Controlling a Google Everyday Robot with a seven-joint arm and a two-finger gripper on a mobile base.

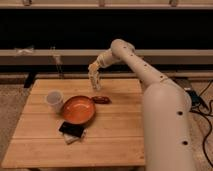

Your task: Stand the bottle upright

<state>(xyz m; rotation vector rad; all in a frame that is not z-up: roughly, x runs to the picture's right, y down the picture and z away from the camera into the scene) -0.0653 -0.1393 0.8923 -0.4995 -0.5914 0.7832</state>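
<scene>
The gripper (93,71) holds the bottle (94,81), which hangs nearly upright below it, above the table (115,135). It should lower straight (no tilt), releasing only once the base sits flat.

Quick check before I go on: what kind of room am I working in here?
Probably a lab or test space: a bare wooden table, cables on the floor, dark railed backdrop. The end effector holds the bottle above the table's far edge.
</scene>
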